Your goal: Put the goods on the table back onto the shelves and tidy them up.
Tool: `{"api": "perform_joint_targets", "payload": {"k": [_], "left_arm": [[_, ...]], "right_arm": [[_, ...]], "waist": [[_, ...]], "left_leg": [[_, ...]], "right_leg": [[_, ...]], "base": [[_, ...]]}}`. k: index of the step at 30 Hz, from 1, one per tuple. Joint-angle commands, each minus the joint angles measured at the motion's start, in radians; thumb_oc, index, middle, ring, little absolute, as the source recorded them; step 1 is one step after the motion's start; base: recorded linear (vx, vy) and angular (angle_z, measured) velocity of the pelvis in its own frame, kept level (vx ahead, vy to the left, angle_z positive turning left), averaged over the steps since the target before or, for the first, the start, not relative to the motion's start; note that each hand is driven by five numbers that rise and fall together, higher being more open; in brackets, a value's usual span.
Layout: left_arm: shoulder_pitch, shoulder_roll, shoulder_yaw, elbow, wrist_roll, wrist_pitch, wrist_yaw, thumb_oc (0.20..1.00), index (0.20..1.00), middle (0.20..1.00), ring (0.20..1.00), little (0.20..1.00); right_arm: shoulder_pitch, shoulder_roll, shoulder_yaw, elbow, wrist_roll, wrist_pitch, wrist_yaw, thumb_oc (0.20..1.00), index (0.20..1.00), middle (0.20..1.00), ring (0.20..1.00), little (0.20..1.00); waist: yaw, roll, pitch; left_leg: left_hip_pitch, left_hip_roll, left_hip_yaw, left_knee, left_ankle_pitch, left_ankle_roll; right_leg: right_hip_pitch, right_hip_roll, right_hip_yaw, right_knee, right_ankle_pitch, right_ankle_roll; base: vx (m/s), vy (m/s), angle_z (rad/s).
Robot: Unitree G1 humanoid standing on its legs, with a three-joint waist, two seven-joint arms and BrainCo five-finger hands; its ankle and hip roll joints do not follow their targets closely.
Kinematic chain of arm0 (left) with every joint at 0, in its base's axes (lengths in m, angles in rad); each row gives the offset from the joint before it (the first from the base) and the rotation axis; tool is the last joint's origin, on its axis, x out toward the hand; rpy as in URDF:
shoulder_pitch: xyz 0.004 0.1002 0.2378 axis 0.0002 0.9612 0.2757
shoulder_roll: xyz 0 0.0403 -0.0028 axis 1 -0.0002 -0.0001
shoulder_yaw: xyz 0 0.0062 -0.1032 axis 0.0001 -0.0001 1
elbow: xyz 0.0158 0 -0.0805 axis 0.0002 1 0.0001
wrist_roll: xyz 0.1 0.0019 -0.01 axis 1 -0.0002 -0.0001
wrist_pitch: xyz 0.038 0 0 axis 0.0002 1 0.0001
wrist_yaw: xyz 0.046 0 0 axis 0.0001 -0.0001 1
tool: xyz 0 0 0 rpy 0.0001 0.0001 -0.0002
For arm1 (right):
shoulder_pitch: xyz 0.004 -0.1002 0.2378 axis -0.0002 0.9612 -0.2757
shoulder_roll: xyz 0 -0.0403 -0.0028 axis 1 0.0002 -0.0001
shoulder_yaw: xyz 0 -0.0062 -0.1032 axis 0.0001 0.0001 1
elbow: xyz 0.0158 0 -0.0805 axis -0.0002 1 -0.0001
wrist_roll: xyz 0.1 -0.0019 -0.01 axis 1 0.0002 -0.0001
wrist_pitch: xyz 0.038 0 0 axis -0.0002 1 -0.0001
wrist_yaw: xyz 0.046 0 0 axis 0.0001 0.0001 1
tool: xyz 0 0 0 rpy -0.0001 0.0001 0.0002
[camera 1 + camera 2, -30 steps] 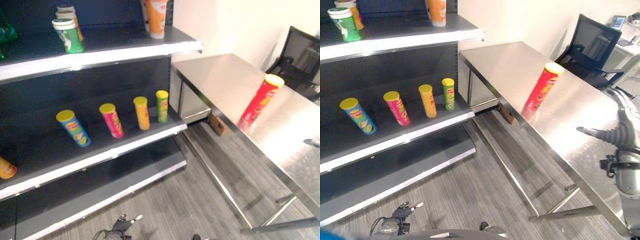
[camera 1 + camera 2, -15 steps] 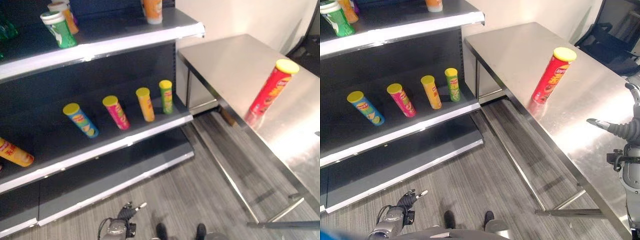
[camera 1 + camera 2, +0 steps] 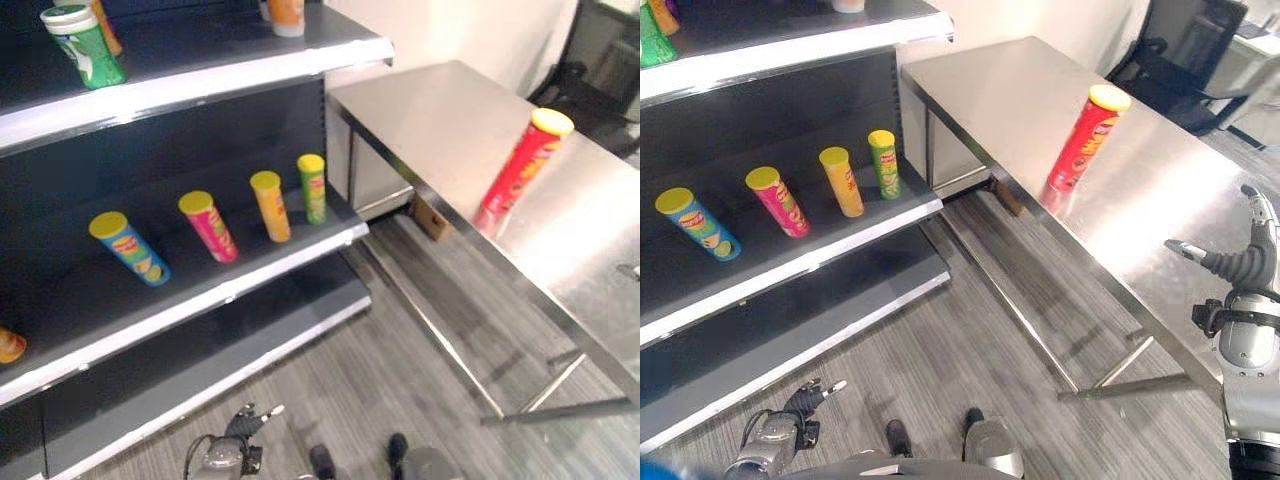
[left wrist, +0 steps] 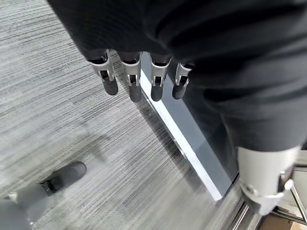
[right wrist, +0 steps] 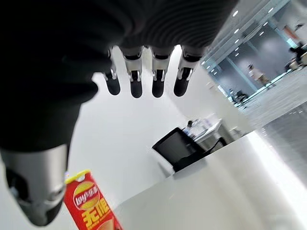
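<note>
While red can (image 3: 1086,137) stands tabled, right hand (image 3: 1243,262) hovers apart.

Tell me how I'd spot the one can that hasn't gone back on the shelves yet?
Look to the long steel table that stands right of the dark shelves. A single tall red can with a yellow lid stands upright near the table's front edge. Every other can, blue, pink, orange or green, sits on the shelves; this one stands alone on bare metal.
</note>
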Motion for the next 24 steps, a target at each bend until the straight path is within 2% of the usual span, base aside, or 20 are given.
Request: {"api": "perform_joint_targets", "payload": {"k": [1, 2, 5, 10, 18, 24], "left_arm": [[-0.031, 0.045, 0.007, 0.018, 0.012, -0.020, 0.001, 1.000, 1.000, 1.000, 1.000, 1.000], [-0.032, 0.046, 0.003, 0.012, 0.011, -0.022, 0.000, 1.000, 1.000, 1.000, 1.000, 1.000], [-0.036, 0.047, -0.004, 0.014, 0.017, -0.022, 0.003, 1.000, 1.000, 1.000, 1.000, 1.000], [-0.029, 0.045, -0.002, 0.021, 0.009, -0.019, 0.002, 1.000, 1.000, 1.000, 1.000, 1.000], [-0.012, 0.043, -0.003, 0.044, -0.014, -0.011, 0.002, 1.000, 1.000, 1.000, 1.000, 1.000], [0.006, 0.056, -0.030, 0.032, -0.037, -0.010, -0.012, 1.000, 1.000, 1.000, 1.000, 1.000]], "right_arm": [[-0.080, -0.046, -0.039, 0.021, 0.045, -0.020, -0.044, 1.000, 1.000, 1.000, 1.000, 1.000], [-0.083, -0.054, -0.052, 0.032, 0.050, -0.023, -0.061, 1.000, 1.000, 1.000, 1.000, 1.000], [-0.079, -0.058, -0.063, 0.037, 0.059, -0.025, -0.071, 1.000, 1.000, 1.000, 1.000, 1.000], [-0.086, -0.098, -0.057, 0.062, 0.096, -0.025, -0.053, 1.000, 1.000, 1.000, 1.000, 1.000], [-0.130, -0.191, -0.021, 0.108, 0.183, -0.042, -0.013, 1.000, 1.000, 1.000, 1.000, 1.000], [-0.279, -0.315, 0.154, 0.302, 0.287, -0.035, 0.065, 1.000, 1.000, 1.000, 1.000, 1.000]], "waist": [[0.032, 0.013, 0.009], [0.035, 0.012, 0.009], [0.040, -0.008, -0.005], [0.048, -0.030, -0.044], [0.068, -0.043, -0.073], [0.095, -0.045, -0.077]], "left_leg": [[0.033, 0.003, -0.057, 0.013, -0.140, -0.018], [0.028, 0.001, -0.069, 0.013, -0.139, -0.020], [0.036, -0.008, -0.090, 0.013, -0.144, -0.026], [0.054, 0.017, -0.112, 0.013, -0.149, -0.054], [0.068, 0.074, -0.144, 0.013, -0.131, -0.107], [0.073, 0.093, -0.163, 0.013, -0.112, -0.133]], "right_leg": [[-0.029, 0.022, 0.024, -0.005, -0.051, -0.011], [-0.035, 0.027, 0.075, -0.101, -0.016, -0.006], [0.000, 0.027, 0.114, -0.217, 0.014, 0.005], [0.078, 0.042, 0.073, -0.278, 0.020, -0.003], [0.142, 0.080, -0.011, -0.286, -0.051, -0.048], [0.176, 0.098, -0.057, -0.286, -0.081, -0.072]], "base": [[-0.01, -0.068, -0.02], [-0.01, -0.107, 0.04], [0.07, -0.141, 0.27], [0.12, -0.243, 0.60], [0.04, -0.193, 0.31], [0.00, -0.124, 0.19]]}}
